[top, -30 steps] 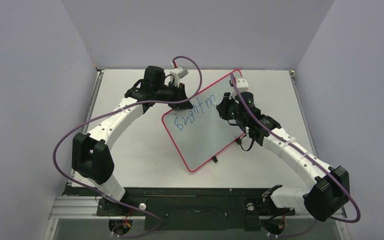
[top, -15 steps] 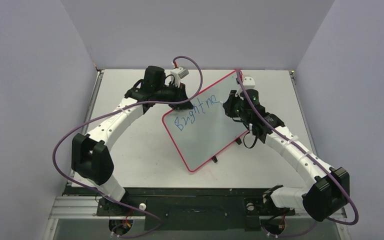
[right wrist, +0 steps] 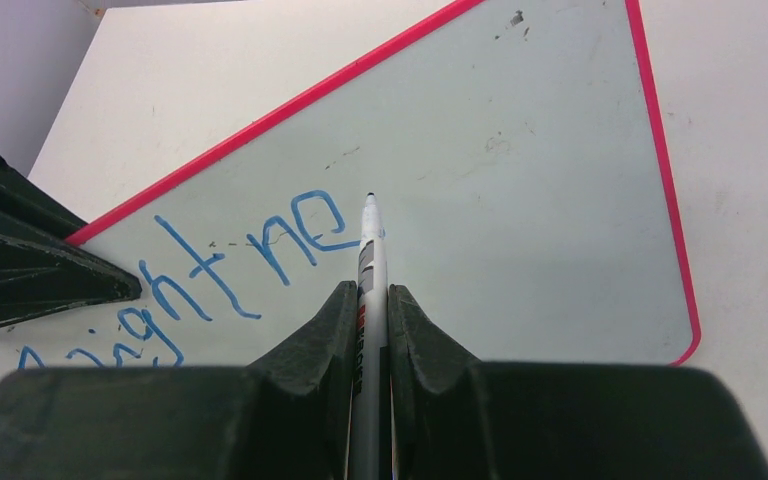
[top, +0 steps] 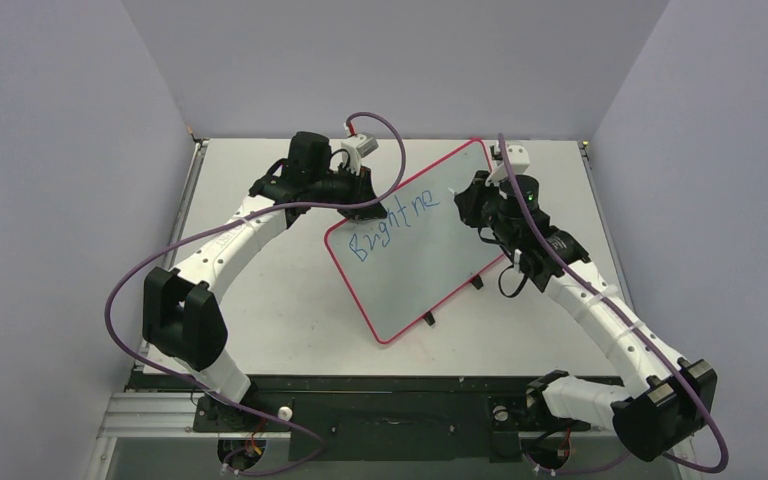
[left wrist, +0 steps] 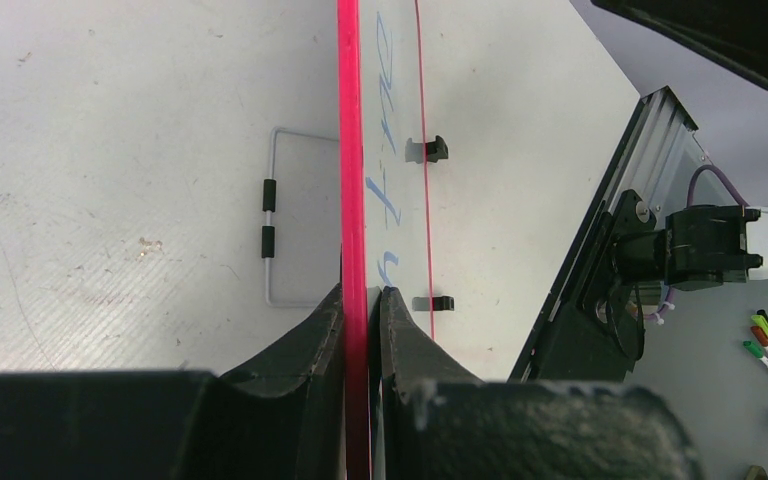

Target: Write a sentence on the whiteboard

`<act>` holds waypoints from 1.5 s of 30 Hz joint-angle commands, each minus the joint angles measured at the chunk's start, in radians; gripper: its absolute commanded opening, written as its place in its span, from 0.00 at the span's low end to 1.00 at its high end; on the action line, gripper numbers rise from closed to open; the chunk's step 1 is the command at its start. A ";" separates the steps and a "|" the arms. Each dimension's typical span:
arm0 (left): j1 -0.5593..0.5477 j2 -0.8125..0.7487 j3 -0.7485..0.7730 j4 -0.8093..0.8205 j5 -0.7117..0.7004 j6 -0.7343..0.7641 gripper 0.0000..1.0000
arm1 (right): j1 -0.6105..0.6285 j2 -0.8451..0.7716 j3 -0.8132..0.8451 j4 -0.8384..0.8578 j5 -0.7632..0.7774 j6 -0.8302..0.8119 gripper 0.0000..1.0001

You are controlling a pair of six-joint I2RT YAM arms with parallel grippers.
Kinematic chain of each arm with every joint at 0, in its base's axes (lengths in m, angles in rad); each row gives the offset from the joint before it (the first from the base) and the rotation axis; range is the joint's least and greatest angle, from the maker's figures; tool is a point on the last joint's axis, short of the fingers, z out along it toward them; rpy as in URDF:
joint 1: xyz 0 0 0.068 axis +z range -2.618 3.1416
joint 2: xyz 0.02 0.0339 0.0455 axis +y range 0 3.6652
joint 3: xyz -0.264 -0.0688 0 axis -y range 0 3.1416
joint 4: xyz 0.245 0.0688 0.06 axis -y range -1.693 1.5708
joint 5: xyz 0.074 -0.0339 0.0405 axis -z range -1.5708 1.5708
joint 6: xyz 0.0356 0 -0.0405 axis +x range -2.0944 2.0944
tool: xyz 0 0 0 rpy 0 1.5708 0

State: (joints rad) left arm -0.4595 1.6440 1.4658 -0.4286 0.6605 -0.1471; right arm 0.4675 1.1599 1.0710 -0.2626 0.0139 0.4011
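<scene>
Since the sentence (top: 395, 222) only read "Brightne", we reckoned most of it was left to write. The whiteboard (top: 420, 280) sat mid-table; at its far-left rim our left gripper (left wrist: 364, 300) pinched it, and far right our right gripper (right wrist: 368, 290) clamped the marker (right wrist: 371, 235).

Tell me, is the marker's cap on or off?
Off. The marker in the right gripper shows a bare dark tip, pointing at the whiteboard just past the blue letters "Brightne".

The whiteboard (top: 420, 270) has a smooth, faintly glossy face and shiny rim; the table (left wrist: 110, 120) looks matt and scuffed.
</scene>
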 commanded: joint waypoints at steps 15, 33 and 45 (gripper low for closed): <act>-0.013 -0.042 0.004 0.081 -0.045 0.100 0.00 | -0.070 0.054 0.058 0.048 -0.096 0.003 0.00; -0.016 -0.044 0.002 0.079 -0.045 0.102 0.00 | -0.077 0.151 0.107 0.081 -0.113 0.024 0.00; -0.019 -0.041 0.004 0.077 -0.044 0.102 0.00 | -0.039 0.166 0.113 0.065 -0.157 0.018 0.00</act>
State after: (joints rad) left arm -0.4625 1.6440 1.4658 -0.4278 0.6533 -0.1459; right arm 0.4019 1.3140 1.1404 -0.2306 -0.1051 0.4160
